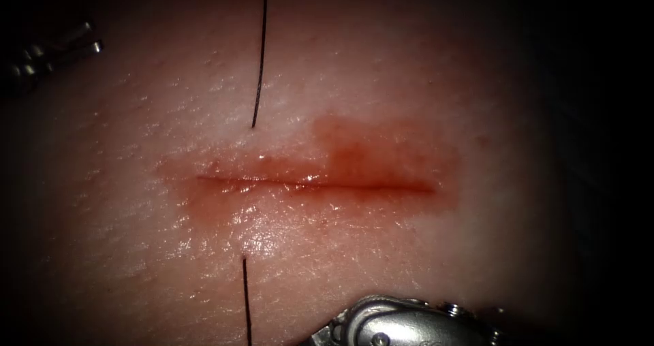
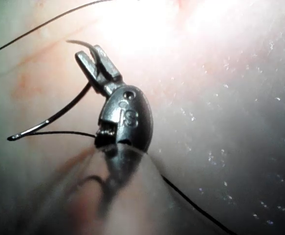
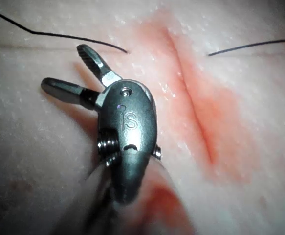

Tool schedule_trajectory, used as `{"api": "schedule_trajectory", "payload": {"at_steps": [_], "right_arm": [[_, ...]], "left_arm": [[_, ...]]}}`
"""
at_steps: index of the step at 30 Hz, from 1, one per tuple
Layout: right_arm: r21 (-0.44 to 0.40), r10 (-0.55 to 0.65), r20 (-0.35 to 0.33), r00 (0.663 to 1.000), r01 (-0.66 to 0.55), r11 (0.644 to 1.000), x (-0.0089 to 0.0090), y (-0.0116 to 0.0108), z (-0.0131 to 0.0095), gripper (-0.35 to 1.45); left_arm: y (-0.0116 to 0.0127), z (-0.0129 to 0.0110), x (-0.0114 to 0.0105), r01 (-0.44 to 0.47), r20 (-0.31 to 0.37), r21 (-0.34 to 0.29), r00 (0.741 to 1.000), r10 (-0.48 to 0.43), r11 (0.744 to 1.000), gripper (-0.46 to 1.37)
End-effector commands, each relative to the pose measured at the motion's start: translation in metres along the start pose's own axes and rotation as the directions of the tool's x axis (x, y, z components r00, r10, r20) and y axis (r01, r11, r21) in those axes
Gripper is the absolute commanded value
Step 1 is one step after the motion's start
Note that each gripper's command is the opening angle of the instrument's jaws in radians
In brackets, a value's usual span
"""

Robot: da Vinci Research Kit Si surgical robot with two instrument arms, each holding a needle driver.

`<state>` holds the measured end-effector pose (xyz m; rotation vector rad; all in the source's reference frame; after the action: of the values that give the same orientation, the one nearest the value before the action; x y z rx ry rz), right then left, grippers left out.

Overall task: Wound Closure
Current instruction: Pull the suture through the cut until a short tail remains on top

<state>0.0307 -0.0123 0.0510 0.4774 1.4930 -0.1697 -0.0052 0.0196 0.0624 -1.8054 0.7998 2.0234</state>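
Tissue [image 1: 409, 80] | we see thread [image 1: 260, 53] crossing under the cut [image 1: 313, 182], no knot | left tool [image 2: 97, 62] grips needle [image 2: 59, 115] | right tool [image 3: 71, 71] gapes empty

The right arm's gripper [image 3: 66, 68] is bare grey metal: two slim jaws with finely ridged inner faces spring from a rounded, teardrop-shaped wrist housing [image 3: 127, 132]. The housing carries a small round pin near the jaw hinge and stamped letters reading "IS" (a short curved slot sits below them). Threaded screw ends show at its flank. In the endoscope view the same polished steel wrist [image 1: 402, 322] shows rounded links and small round screw heads. The left arm's gripper [image 2: 96, 61] has the same build: blocky, darker steel jaws, a domed housing [image 2: 127, 117] with one pin hole and the same stamped letters, and a dark notch beneath.
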Motion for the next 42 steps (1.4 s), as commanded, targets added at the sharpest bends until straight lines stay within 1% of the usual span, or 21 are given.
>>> {"api": "schedule_trajectory", "payload": {"at_steps": [1, 6, 9, 13, 16, 18, 21, 25, 35, 39, 42], "right_arm": [[-0.028, -0.010, 0.006, 1.000, 0.010, 1.000, -0.0003, 0.0006, -0.0007, 1.26], [-0.100, -0.038, 0.018, 0.999, 0.039, 0.994, -0.0013, 0.0023, -0.0024, 1.25], [-0.145, -0.062, 0.045, 0.997, 0.068, 0.987, -0.0023, 0.0036, -0.0034, 1.24], [-0.197, -0.094, 0.093, 0.991, 0.111, 0.974, -0.0036, 0.0050, -0.0037, 1.25], [-0.224, -0.119, 0.125, 0.985, 0.145, 0.964, -0.0043, 0.0059, -0.0036, 1.27], [-0.232, -0.121, 0.133, 0.984, 0.149, 0.961, -0.0045, 0.0062, -0.0034, 1.29], [-0.248, -0.123, 0.145, 0.982, 0.157, 0.956, -0.0049, 0.0066, -0.0025, 1.32], [-0.242, -0.129, 0.141, 0.982, 0.161, 0.957, -0.0051, 0.0066, -0.0017, 1.33], [-0.192, -0.165, 0.127, 0.978, 0.187, 0.963, -0.0061, 0.0056, 0.0015, 1.31], [-0.184, -0.175, 0.123, 0.977, 0.195, 0.963, -0.0064, 0.0055, 0.0029, 1.31], [-0.180, -0.178, 0.119, 0.977, 0.197, 0.964, -0.0065, 0.0056, 0.0035, 1.31]], "left_arm": [[0.0000, 0.0000, -0.0001, 0.000, 0.000, -0.005, 1.000, 0.000, 1.000, -0.35], [0.0001, 0.0000, -0.0001, -0.001, 0.000, -0.004, 1.000, 0.001, 1.000, -0.35], [0.0001, 0.0000, -0.0001, -0.001, 0.000, -0.004, 1.000, 0.001, 1.000, -0.35], [0.0001, 0.0000, -0.0001, -0.001, 0.000, -0.004, 1.000, 0.001, 1.000, -0.35], [0.0001, -0.0001, -0.0001, -0.001, -0.001, -0.005, 1.000, 0.001, 1.000, -0.35], [0.0001, -0.0001, -0.0001, -0.001, -0.001, -0.005, 1.000, 0.001, 1.000, -0.35], [0.0001, -0.0001, -0.0001, -0.001, -0.001, -0.005, 1.000, 0.001, 1.000, -0.35], [0.0001, -0.0001, -0.0001, -0.001, -0.001, -0.005, 1.000, 0.001, 1.000, -0.35], [0.0001, -0.0001, -0.0001, -0.001, -0.001, -0.005, 1.000, 0.001, 1.000, -0.35], [0.0001, -0.0001, -0.0001, -0.001, -0.001, -0.005, 1.000, 0.001, 1.000, -0.35], [0.0001, -0.0001, -0.0001, -0.001, -0.001, -0.005, 1.000, 0.001, 1.000, -0.35]]}}
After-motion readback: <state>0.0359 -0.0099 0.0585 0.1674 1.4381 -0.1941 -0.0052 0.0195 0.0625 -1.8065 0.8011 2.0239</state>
